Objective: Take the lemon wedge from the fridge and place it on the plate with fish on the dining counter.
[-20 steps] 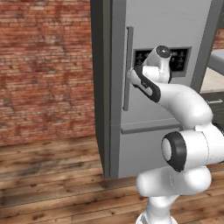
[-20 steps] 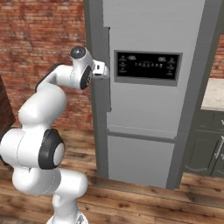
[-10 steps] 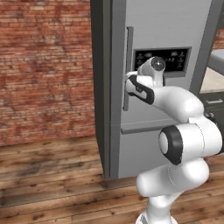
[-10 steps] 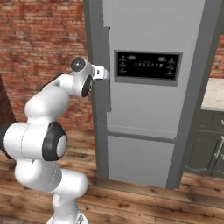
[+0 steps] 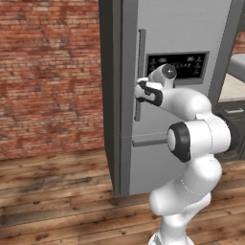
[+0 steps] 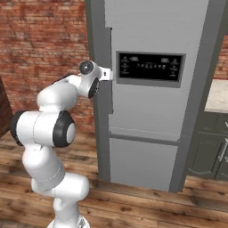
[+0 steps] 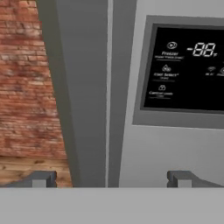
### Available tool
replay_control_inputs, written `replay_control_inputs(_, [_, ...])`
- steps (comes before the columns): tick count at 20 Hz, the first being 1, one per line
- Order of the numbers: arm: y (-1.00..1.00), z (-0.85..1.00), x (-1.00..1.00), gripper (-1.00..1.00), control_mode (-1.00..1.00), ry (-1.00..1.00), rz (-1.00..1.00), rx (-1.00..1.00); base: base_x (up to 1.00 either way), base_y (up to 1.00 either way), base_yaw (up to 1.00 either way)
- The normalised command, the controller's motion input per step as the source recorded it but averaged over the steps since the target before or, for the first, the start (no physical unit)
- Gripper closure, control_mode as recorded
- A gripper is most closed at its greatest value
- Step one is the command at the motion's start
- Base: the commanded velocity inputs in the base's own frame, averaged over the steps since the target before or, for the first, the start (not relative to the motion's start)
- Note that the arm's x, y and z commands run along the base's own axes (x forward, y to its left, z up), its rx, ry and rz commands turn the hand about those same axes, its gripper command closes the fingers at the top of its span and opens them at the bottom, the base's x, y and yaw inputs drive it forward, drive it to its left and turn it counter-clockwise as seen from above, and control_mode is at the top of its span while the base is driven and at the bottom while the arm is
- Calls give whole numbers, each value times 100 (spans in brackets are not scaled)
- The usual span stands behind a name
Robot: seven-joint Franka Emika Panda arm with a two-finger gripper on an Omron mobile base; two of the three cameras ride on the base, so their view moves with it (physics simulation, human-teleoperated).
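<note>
A red brick wall (image 5: 48,72) ran behind, its courses mottled light and dark, and reached down to a floor (image 5: 52,196) of brown wooden planks with visible grain and darker seams. In the right base view the same wall (image 6: 42,40) showed at the left, with the floor (image 6: 147,209) spreading across the bottom. At the far right stood a dark grey cabinet (image 6: 213,149) with a slim metal handle, topped by a pale speckled countertop (image 6: 217,95). The light was even and soft, casting a faint shadow on the planks.
</note>
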Motion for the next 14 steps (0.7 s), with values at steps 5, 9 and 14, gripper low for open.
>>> replay_control_inputs(5, [0,-15,40,-100,-100,0,0,0,0,0,0])
replay_control_inputs(9, [0,-27,44,-100,-100,0,0,0,0,0,0])
replay_control_inputs(14, [0,-18,53,-100,-100,0,0,0,0,0,0])
